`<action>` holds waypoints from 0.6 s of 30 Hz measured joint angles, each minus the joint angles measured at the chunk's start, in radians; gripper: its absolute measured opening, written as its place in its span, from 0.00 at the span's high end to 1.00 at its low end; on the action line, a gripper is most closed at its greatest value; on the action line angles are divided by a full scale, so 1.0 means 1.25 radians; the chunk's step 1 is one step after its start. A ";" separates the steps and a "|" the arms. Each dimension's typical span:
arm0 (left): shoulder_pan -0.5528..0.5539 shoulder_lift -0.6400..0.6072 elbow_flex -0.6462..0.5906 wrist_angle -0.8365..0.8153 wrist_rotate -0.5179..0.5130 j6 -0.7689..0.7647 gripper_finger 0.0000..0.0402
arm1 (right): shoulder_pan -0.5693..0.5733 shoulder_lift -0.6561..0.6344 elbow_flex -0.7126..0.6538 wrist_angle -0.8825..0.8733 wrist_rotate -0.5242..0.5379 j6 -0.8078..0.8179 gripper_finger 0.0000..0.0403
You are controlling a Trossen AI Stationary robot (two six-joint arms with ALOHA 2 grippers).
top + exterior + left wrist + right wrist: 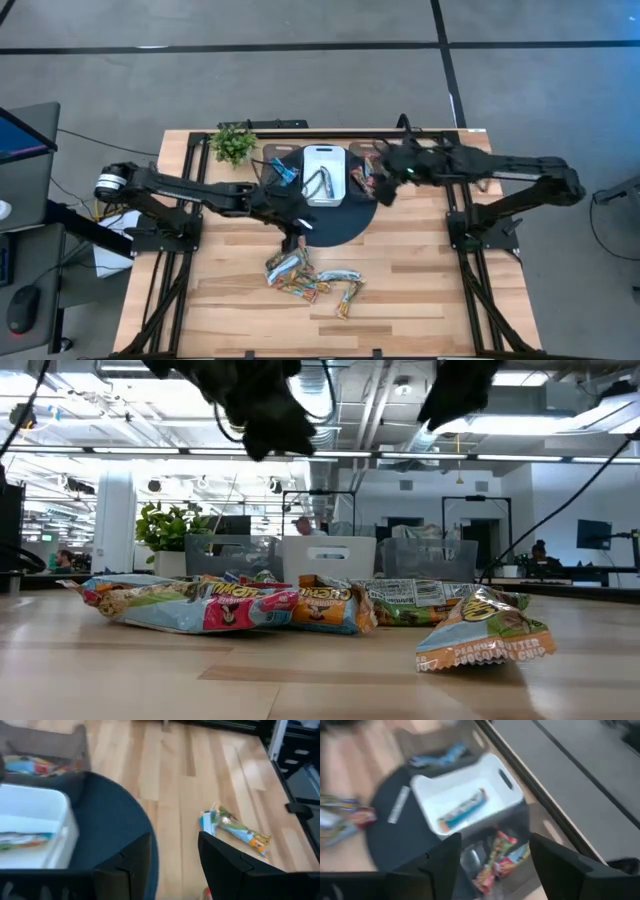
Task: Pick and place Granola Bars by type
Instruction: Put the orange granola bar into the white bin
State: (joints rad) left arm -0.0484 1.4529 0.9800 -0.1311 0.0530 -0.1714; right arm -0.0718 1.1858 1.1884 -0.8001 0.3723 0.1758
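Note:
Several granola bars lie flat in a loose pile [310, 278] on the wood near the table's front, seen close up in the low view [300, 605]. One bar [235, 829] lies apart. A silver-teal bar [465, 810] lies in the white bin [325, 172]. Blue bars [440, 755] sit in the clear bin on its left, orange-red ones [500, 857] in the clear bin on its right. My left gripper [297, 226] hovers open over the dark mat's near edge, empty [172, 870]. My right gripper [385, 186] hangs open above the orange-red bin [495, 865], holding nothing.
A round dark mat [345, 222] lies under the three bins. A thin white stick [398, 805] rests on the mat beside the white bin. A small potted plant [234, 143] stands at the far left corner. Bare wood [440, 280] lies right of the pile.

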 joint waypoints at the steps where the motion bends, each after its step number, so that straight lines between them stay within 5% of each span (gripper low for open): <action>1: -0.002 0.016 -0.001 0.004 0.016 -0.004 0.61 | 0.022 -0.022 -0.007 0.000 0.001 0.005 0.44; 9: -0.051 0.195 0.012 0.276 0.100 -0.054 0.61 | 0.220 -0.179 -0.080 -0.081 0.080 0.110 0.45; 18: -0.110 0.367 0.178 0.239 0.095 0.016 0.61 | 0.412 -0.325 -0.217 -0.163 0.164 0.309 0.46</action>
State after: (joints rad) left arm -0.1864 1.9111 1.2025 0.1681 0.1713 -0.1508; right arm 0.4427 0.7800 0.9167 -1.0044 0.5775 0.5621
